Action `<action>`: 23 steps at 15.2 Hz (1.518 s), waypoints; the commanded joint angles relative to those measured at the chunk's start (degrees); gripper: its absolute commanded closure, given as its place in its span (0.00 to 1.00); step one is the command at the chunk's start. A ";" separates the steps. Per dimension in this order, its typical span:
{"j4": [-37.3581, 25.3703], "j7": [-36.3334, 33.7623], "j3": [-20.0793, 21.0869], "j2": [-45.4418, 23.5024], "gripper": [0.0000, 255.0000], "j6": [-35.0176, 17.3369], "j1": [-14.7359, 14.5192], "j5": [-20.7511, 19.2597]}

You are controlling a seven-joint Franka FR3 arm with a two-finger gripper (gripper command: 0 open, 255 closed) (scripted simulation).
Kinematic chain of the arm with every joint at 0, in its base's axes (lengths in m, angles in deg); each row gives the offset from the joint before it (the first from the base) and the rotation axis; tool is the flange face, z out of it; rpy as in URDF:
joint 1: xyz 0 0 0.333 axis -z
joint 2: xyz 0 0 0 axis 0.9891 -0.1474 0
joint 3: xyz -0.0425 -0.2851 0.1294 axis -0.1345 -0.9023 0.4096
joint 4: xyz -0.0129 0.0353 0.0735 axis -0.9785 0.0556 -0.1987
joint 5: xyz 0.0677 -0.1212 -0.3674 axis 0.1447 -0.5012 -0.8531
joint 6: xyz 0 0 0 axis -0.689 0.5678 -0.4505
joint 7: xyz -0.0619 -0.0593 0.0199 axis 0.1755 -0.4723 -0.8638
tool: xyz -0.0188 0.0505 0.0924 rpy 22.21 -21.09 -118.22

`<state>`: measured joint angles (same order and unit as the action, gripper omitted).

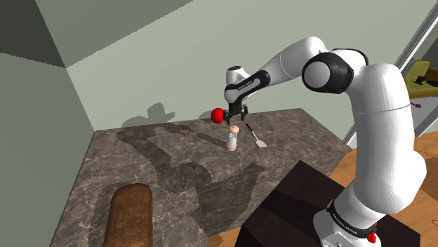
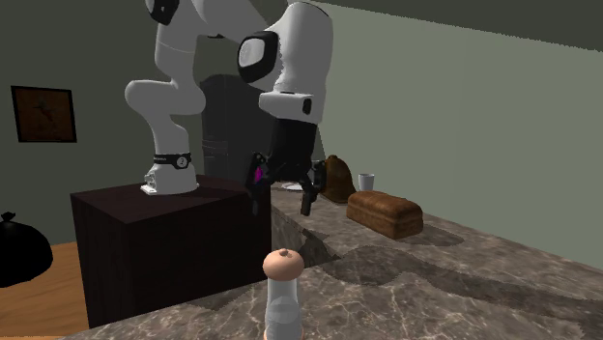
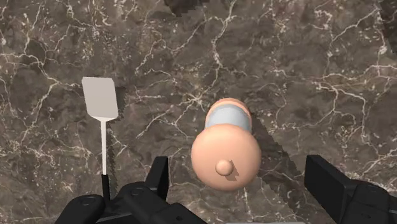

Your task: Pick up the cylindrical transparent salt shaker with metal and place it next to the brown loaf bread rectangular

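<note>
My gripper [image 2: 281, 206] hangs directly above the salt shaker [image 3: 226, 149], fingers spread wide, touching nothing. The shaker stands upright on the dark marble counter [image 3: 305, 57], peach cap uppermost, pale body below. A white spatula [image 3: 100, 102] lies just beside it. The brown bread loaf [image 1: 130, 214] lies well apart, at the shoulder view's lower left.

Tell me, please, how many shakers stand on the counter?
1. The shaker stands upright on the counter, beside the spatula, under the open tool, not held. Another could be hidden behind the arm.
</note>
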<state>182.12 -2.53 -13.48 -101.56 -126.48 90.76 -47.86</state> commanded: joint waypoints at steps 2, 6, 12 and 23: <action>-8.72 -0.35 -0.43 -7.61 0.00 0.97 0.40 0.42; -13.38 -0.39 -0.67 -12.24 0.00 0.91 0.81 0.64; -13.73 -0.46 -0.84 -15.07 0.00 -1.60 1.11 0.49; -13.76 -0.46 -0.84 -15.08 1.00 -1.59 1.11 0.49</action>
<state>168.36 -2.99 -14.33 -116.63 -128.07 91.88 -47.37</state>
